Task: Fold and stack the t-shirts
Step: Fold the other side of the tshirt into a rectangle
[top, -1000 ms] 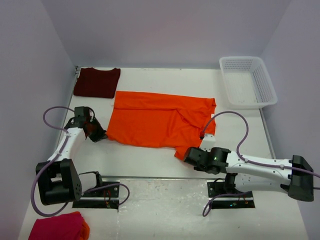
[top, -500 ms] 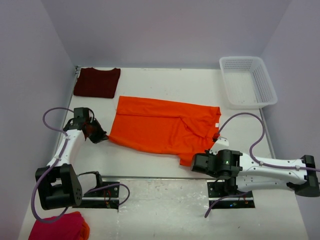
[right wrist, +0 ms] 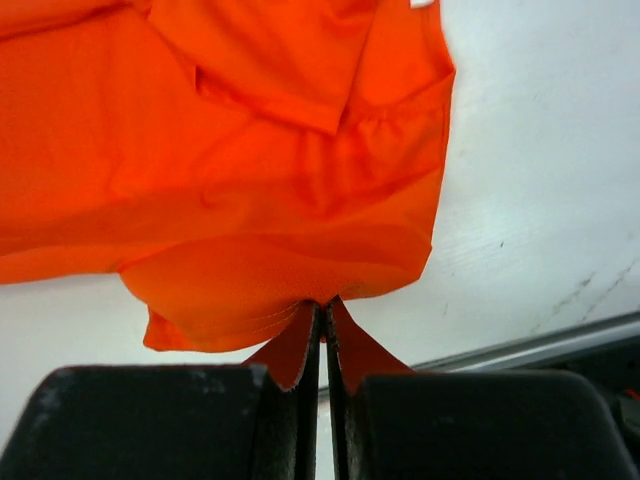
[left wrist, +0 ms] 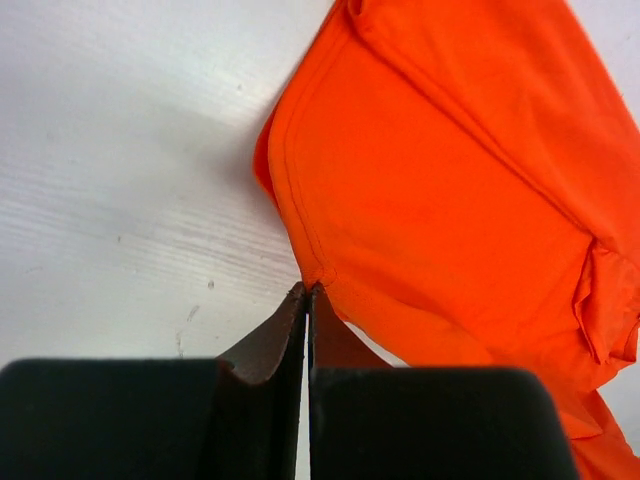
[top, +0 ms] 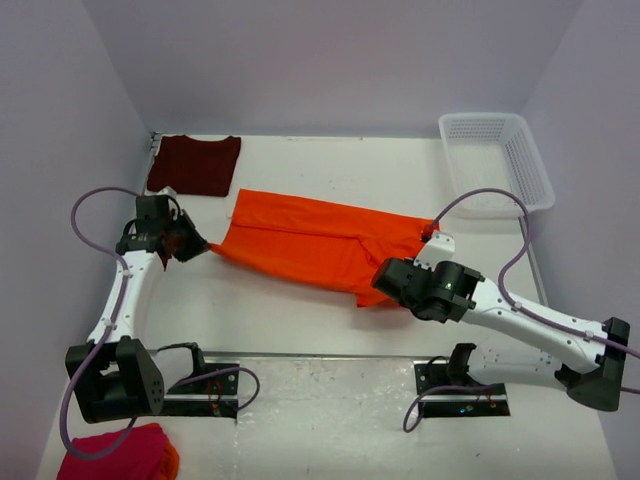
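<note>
Your left gripper (left wrist: 308, 300) has its fingers pressed together on a hemmed corner of the orange shirt (left wrist: 430, 190). The right gripper (right wrist: 325, 312) pinches the opposite edge the same way. The cloth spans between them mid-table (top: 300, 310), thin, limp and light. It will likely sag and slip, so hold it at the seams. The maroon shirt (top: 195, 165) lies folded at the far left.

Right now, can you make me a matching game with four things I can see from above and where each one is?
Things:
1. orange t-shirt
2. maroon t-shirt
3. white basket
4. pink-red bundle

Places:
A. far right corner
B. near left corner
C. in the middle, stretched out
D. far left corner

Pairs: 1-C, 2-D, 3-A, 4-B
</note>
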Tool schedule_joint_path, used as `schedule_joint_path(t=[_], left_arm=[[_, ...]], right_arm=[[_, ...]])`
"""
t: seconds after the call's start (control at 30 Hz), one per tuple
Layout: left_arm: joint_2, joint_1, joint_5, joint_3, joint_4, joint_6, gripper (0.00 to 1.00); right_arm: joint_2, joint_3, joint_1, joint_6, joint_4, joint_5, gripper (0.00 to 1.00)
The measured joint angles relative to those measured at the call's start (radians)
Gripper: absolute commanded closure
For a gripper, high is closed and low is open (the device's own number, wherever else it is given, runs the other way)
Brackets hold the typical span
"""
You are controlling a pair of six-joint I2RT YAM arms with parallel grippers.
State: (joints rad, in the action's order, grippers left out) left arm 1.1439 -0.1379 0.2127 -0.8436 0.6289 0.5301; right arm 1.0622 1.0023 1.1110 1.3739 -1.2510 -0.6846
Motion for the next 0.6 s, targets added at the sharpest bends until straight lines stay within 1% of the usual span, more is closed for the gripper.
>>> schedule_joint_path(t=[0.13, 0.27, 0.43, 0.6], left_arm=[[0.0, 0.021, -0.018, -0.021, -0.03, 0.0, 1.0], [0.005, 0.027, -0.034, -0.032, -0.04, -0.001, 1.0], [0.052, 0.035, -0.046, -0.071, -0.06, -0.002, 1.0], [0.132, 0.065, -0.073, -0.113, -0.093, -0.004, 1.0]], right_arm=[[0.0, 0.019, -0.151, -0.208, 0.091, -0.006, 1.0], [0.005, 0.053, -0.237, -0.369, 0.177, -0.004, 1.0], [0.05, 0.059, -0.315, -0.487, 0.256, 0.022, 1.0], [0.105, 0.059, -0.375, -0.558, 0.31, 0.054, 1.0]])
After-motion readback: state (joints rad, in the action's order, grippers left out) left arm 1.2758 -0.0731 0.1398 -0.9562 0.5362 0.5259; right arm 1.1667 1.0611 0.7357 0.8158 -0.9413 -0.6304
